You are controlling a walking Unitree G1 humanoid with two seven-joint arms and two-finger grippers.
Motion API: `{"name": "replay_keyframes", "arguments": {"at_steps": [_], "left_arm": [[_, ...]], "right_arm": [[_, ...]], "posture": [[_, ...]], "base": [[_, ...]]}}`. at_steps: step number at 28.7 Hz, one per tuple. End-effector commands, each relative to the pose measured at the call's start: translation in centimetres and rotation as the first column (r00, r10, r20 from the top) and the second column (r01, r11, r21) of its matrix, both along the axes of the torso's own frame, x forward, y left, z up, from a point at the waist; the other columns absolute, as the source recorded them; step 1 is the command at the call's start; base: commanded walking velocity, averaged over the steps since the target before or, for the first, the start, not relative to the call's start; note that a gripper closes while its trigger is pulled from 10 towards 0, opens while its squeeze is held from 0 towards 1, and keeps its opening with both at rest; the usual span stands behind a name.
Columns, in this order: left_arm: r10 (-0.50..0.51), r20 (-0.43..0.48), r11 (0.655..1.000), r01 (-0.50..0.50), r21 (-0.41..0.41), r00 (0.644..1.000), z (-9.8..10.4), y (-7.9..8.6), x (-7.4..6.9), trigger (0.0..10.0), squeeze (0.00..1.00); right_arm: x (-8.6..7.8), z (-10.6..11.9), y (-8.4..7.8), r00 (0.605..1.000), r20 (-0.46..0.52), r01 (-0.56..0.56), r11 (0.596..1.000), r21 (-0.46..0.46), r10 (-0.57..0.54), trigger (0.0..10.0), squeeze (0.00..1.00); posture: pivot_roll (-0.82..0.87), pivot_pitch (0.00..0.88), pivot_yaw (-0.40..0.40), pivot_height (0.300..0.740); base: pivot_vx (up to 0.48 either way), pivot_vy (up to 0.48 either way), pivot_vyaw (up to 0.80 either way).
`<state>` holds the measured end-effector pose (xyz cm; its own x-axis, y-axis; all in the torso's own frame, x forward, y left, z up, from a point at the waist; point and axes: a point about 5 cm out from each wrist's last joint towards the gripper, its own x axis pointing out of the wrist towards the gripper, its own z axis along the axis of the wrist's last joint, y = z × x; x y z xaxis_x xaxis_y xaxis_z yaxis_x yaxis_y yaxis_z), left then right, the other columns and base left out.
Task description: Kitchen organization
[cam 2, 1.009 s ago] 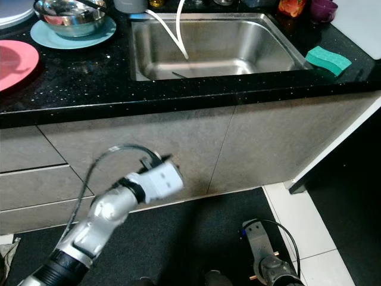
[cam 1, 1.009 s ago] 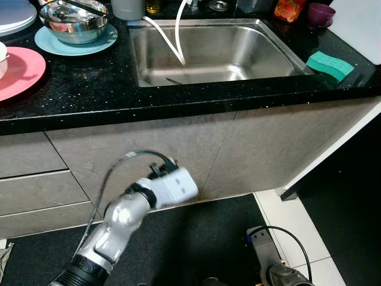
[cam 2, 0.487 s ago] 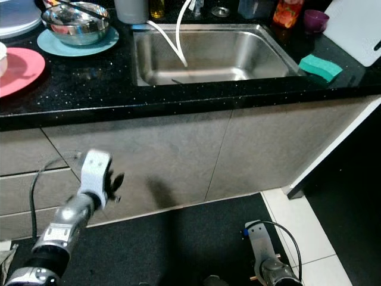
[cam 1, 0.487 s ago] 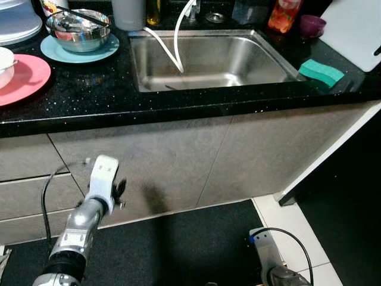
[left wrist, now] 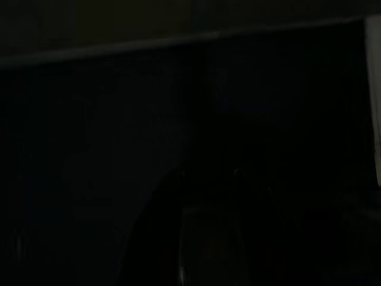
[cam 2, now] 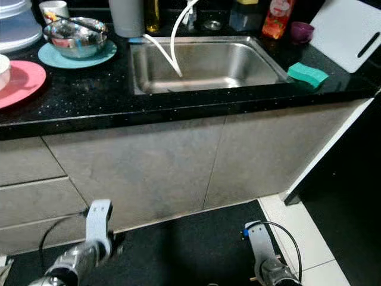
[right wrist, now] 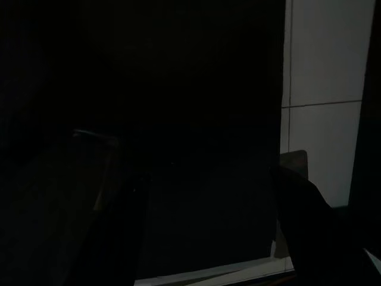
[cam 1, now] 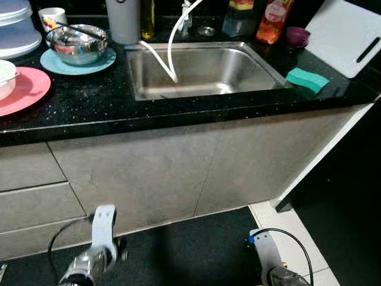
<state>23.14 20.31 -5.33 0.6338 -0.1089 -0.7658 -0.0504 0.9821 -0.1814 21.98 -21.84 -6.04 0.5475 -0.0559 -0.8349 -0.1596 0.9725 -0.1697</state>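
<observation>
Hanging low at the bottom left of the head view, the left arm (cam 1: 95,256) sits in front of the grey cabinet doors (cam 1: 155,173), its white wrist housing pointing up; whether its fingers are apart or together cannot be told. The right arm (cam 1: 271,268) hangs at the bottom right above the dark mat (cam 1: 190,250), and its fingers cannot be judged either. Both wrist views are nearly black. Along the top of the frame runs the black countertop (cam 1: 89,101), with the steel sink (cam 1: 202,68) at centre and a white hose (cam 1: 166,44) curving into it. At upper left a steel bowl (cam 1: 76,43) rests on a teal plate (cam 1: 56,62), with a pink plate (cam 1: 24,89) beside it. At upper right a green sponge (cam 1: 306,79) lies near a white cutting board (cam 1: 348,36), a purple cup (cam 1: 296,36) and a red bottle (cam 1: 272,21).
</observation>
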Motion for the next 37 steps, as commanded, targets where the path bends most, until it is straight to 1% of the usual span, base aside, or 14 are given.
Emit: {"name": "replay_keyframes", "arguments": {"at_steps": [1,2,4,5,9,11,13,17,19,21,22,24,32,37], "left_arm": [[0.047,-0.044,0.998,-0.049,-0.031,0.998,-0.7,0.7,-1.3,10.0,0.0],[0.047,-0.044,0.998,-0.049,-0.031,0.998,-0.7,0.7,-1.3,10.0,0.0],[0.073,-0.066,0.995,-0.077,-0.057,0.995,-1.1,1.4,-2.4,10.0,0.0],[0.034,-0.143,0.999,-0.036,-0.007,0.989,-1.8,2.2,-3.8,10.0,0.0],[0.047,-0.105,0.998,-0.052,-0.041,0.993,-1.5,2.2,-3.5,10.0,0.0],[0.058,-0.077,0.998,-0.061,-0.031,0.995,-1.2,2.7,-3.1,10.0,0.0],[0.037,-0.107,0.999,-0.037,0.002,0.994,-1.4,3.3,-3.7,10.0,0.0],[0.018,-0.117,1.0,-0.015,0.019,0.993,-1.3,4.0,-3.9,10.0,0.0],[0.007,-0.118,1.0,-0.005,0.019,0.993,-1.4,3.8,-3.9,10.0,0.0],[-0.007,-0.118,1.0,0.008,0.009,0.993,-1.7,2.6,-3.9,10.0,0.0],[-0.007,-0.118,1.0,0.008,0.009,0.993,-1.7,2.6,-3.9,10.0,0.0],[-0.019,-0.113,1.0,0.019,0.004,0.993,-1.8,2.1,-4.0,10.0,0.0],[-0.013,-0.094,1.0,0.014,0.018,0.995,-1.7,2.4,-3.7,10.0,0.0],[-0.017,-0.092,1.0,0.019,0.02,0.996,-1.7,2.4,-3.8,10.0,0.0]], "right_arm": [[-0.6,-0.3,0.0,1.0,-0.017,0.026,1.0,0.012,-0.026,10.0,0.0],[-0.6,-0.3,0.0,1.0,-0.017,0.026,1.0,0.012,-0.026,10.0,0.0],[-0.6,-0.4,0.0,0.999,-0.017,0.03,0.999,0.017,-0.03,10.0,0.0],[-0.7,-0.4,0.1,0.999,-0.009,0.046,0.999,0.021,-0.046,10.0,0.0],[-0.7,-0.5,0.0,0.997,0.008,0.074,0.997,0.022,-0.074,10.0,0.0],[-0.9,-0.6,0.3,0.991,0.016,0.13,0.987,0.089,-0.132,10.0,0.0],[-1.0,-0.7,0.7,0.988,0.018,0.145,0.975,0.166,-0.15,10.0,0.0],[-1.0,-0.7,1.0,0.991,0.024,0.127,0.971,0.201,-0.134,10.0,0.0],[-1.0,-0.6,1.1,0.99,0.037,0.127,0.966,0.226,-0.139,10.0,0.0],[-0.9,-0.6,1.3,0.988,0.052,0.125,0.958,0.259,-0.144,10.0,0.0],[-0.9,-0.6,1.3,0.988,0.052,0.125,0.958,0.259,-0.144,10.0,0.0],[-0.8,-0.5,1.4,0.987,0.069,0.118,0.949,0.293,-0.144,10.0,0.0],[-0.2,0.1,2.4,0.988,0.136,0.014,0.916,0.4,-0.074,10.0,0.0],[0.0,0.5,3.2,0.983,0.18,-0.053,0.866,0.498,-0.044,10.0,0.0]], "posture": [[0.06,0.048,-0.034,0.74],[0.06,0.048,-0.034,0.74],[0.07,0.041,-0.035,0.74],[0.07,0.038,-0.035,0.74],[0.07,0.033,-0.036,0.74],[0.06,0.025,-0.033,0.74],[0.06,0.018,-0.032,0.74],[0.05,0.007,-0.022,0.74],[0.05,0.005,-0.021,0.74],[0.05,0.003,-0.02,0.74],[0.05,0.003,-0.02,0.74],[0.05,0.009,-0.022,0.74],[0.05,0.021,-0.022,0.74],[0.04,0.03,-0.014,0.74]], "base": [[0.0,0.0,0.0],[0.0,0.0,0.0],[0.0,0.0,0.0],[0.0,0.0,0.0],[0.0,0.0,0.0],[0.0,0.0,0.0],[0.0,0.0,0.63],[0.0,0.0,0.79],[0.0,0.0,0.79],[0.0,0.0,0.79],[0.0,0.0,0.79],[0.0,0.0,0.79],[0.0,0.0,0.79],[0.0,0.0,0.79]]}}
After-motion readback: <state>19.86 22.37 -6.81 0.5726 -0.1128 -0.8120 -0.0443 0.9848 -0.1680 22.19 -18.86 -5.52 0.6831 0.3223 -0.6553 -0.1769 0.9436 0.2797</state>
